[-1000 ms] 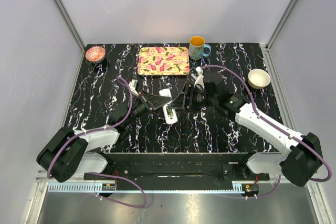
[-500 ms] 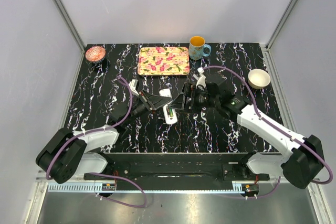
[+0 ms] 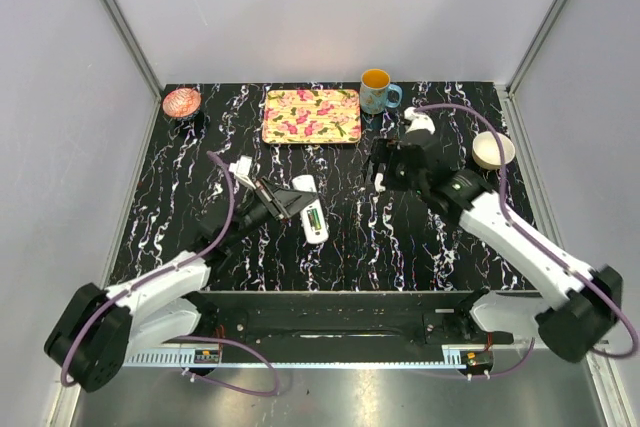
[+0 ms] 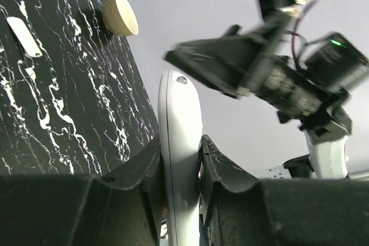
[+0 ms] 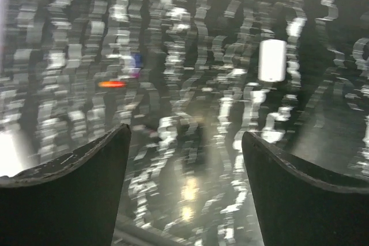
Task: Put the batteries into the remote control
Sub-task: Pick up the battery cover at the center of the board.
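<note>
The white remote control is held up edge-on between the fingers of my left gripper, which is shut on it. A greenish battery shows in the remote's open back. In the left wrist view the remote stands pinched between both pads of the left gripper. My right gripper hangs open and empty to the right of the remote, apart from it. Its wrist view is motion-blurred, with the right gripper wide open over the tabletop. A small reddish streak lies there, too blurred to name.
A small white cover piece lies flat on the black marbled table; it also shows as a white cover in the left wrist view. At the back stand a floral tray, an orange-filled mug and a pink dish. A white bowl sits right.
My right gripper has opened and pulled back from the remote toward the back right. The left arm has shifted the remote slightly left, still gripping it.
</note>
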Action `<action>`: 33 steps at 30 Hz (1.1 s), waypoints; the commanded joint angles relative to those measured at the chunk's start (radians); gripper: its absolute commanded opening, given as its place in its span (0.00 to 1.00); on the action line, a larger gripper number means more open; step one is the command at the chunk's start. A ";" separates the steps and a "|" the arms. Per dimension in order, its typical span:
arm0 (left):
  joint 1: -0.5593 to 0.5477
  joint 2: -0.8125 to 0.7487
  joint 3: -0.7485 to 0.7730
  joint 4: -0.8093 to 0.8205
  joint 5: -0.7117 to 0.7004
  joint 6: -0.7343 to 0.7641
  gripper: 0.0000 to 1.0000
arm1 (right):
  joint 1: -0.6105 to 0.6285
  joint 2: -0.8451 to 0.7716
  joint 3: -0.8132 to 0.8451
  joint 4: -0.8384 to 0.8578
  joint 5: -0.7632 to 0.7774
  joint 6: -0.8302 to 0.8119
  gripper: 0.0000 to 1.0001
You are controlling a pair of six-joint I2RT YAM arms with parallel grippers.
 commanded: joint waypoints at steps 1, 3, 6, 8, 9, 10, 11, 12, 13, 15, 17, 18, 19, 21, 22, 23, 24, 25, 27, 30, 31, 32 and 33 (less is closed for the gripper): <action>0.007 -0.153 -0.036 -0.130 -0.071 0.113 0.00 | -0.016 0.194 -0.038 -0.029 0.319 -0.172 0.87; 0.007 -0.242 -0.059 -0.204 -0.108 0.130 0.00 | -0.030 0.269 -0.001 -0.034 0.293 -0.179 0.85; 0.009 -0.334 -0.093 -0.255 -0.134 0.142 0.00 | -0.071 0.412 0.056 -0.006 0.220 -0.184 0.81; 0.010 -0.374 -0.119 -0.255 -0.138 0.136 0.00 | -0.103 0.512 0.103 -0.003 0.190 -0.182 0.77; 0.010 -0.383 -0.127 -0.253 -0.139 0.130 0.00 | -0.113 0.539 0.116 0.001 0.176 -0.187 0.77; 0.010 -0.397 -0.136 -0.242 -0.135 0.125 0.00 | -0.117 0.582 0.125 0.008 0.178 -0.192 0.77; 0.012 -0.400 -0.151 -0.215 -0.130 0.122 0.00 | -0.128 0.602 0.136 0.009 0.175 -0.204 0.76; 0.012 -0.405 -0.156 -0.212 -0.118 0.119 0.00 | -0.131 0.639 0.160 0.011 0.172 -0.207 0.76; 0.010 -0.408 -0.159 -0.207 -0.113 0.120 0.00 | -0.133 0.656 0.171 0.011 0.169 -0.213 0.76; 0.013 -0.403 -0.167 -0.178 -0.095 0.117 0.00 | -0.134 0.699 0.194 0.011 0.161 -0.218 0.73; 0.013 -0.396 -0.179 -0.134 -0.089 0.114 0.00 | -0.134 0.724 0.208 0.021 0.155 -0.222 0.71; 0.013 -0.396 -0.182 -0.120 -0.084 0.110 0.00 | -0.134 0.747 0.221 0.021 0.150 -0.225 0.70; 0.013 -0.397 -0.185 -0.109 -0.084 0.110 0.00 | -0.134 0.756 0.228 0.023 0.150 -0.228 0.69; 0.015 -0.402 -0.179 -0.123 -0.087 0.119 0.00 | -0.136 0.782 0.248 0.021 0.156 -0.245 0.67; 0.015 -0.405 -0.176 -0.144 -0.087 0.122 0.00 | -0.134 0.790 0.252 0.023 0.164 -0.251 0.66; 0.015 -0.406 -0.170 -0.150 -0.087 0.125 0.00 | -0.134 0.796 0.260 0.021 0.172 -0.256 0.65; 0.016 -0.406 -0.170 -0.155 -0.087 0.124 0.00 | -0.137 0.805 0.260 0.020 0.175 -0.259 0.64; 0.018 -0.410 -0.170 -0.156 -0.090 0.120 0.00 | -0.140 0.811 0.261 0.021 0.172 -0.261 0.63; 0.019 -0.406 -0.176 -0.153 -0.099 0.102 0.00 | -0.142 0.823 0.263 0.020 0.169 -0.264 0.63; 0.028 -0.400 -0.182 -0.137 -0.090 0.087 0.00 | -0.143 0.842 0.263 0.020 0.166 -0.268 0.61; 0.032 -0.393 -0.179 -0.130 -0.087 0.085 0.00 | -0.143 0.845 0.263 0.020 0.167 -0.268 0.61; 0.033 -0.388 -0.176 -0.132 -0.082 0.085 0.00 | -0.143 0.850 0.261 0.021 0.166 -0.270 0.59; 0.039 -0.382 -0.173 -0.132 -0.073 0.085 0.00 | -0.145 0.859 0.261 0.020 0.167 -0.271 0.58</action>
